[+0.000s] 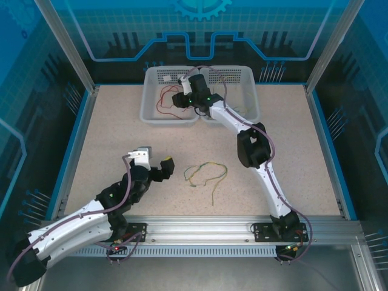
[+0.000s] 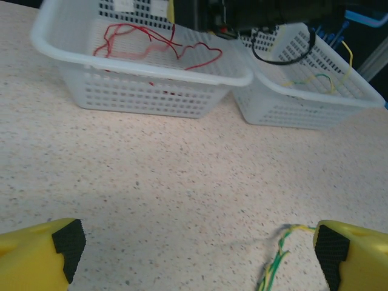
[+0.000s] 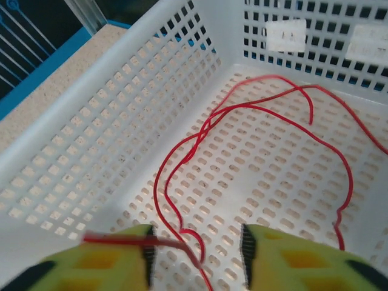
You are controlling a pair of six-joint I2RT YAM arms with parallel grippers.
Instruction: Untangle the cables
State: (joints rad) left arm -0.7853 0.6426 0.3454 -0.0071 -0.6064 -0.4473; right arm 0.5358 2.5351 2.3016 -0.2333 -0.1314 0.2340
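Left claw: wide open, holding nothing. I see it well above the tabletop, left of the middle.
Right claw: reached in over the left basket. Fingers are parted w/ a clear gap. 1 red strand runs across the left finger's tip and into the gap. I can't tell if it's caught there or just passing in front, and nothing looks pinched.
Red cables: in the left basket, curling in loose loops on its floor and crossing each other near the middle. I can't count them.
Loose yellow-green cable: flat on the tabletop, near the middle of the near half, in an open squiggle. In the left wrist cam 1 end lies between the left claw's fingers, closer to the right one, not touching as far as I can see.
Binned yellow-green cable: in the right basket, 1 part bending up along its far wall.
Baskets: 2 white perforated ones, side by side and touching, at the middle of the tabletop's far edge.
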